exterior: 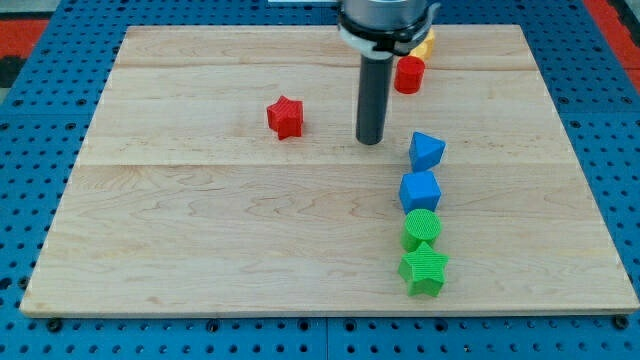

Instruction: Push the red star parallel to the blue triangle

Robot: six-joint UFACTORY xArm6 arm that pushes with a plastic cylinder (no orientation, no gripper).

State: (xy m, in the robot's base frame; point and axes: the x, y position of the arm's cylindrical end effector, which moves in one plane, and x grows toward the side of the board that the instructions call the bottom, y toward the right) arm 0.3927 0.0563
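Observation:
The red star [285, 117] lies on the wooden board [200, 230], left of centre in the upper half. The blue triangle [426, 151] lies to the view's right, slightly lower than the star. My tip [370, 141] is moving between them, nearer the triangle, about 85 px to the right of the star and touching neither block.
A blue cube [420, 190], a green cylinder [422, 228] and a green star [424, 269] form a column below the blue triangle. A red cylinder [409, 74] and a partly hidden yellow block [426, 45] sit near the view's top, behind the rod.

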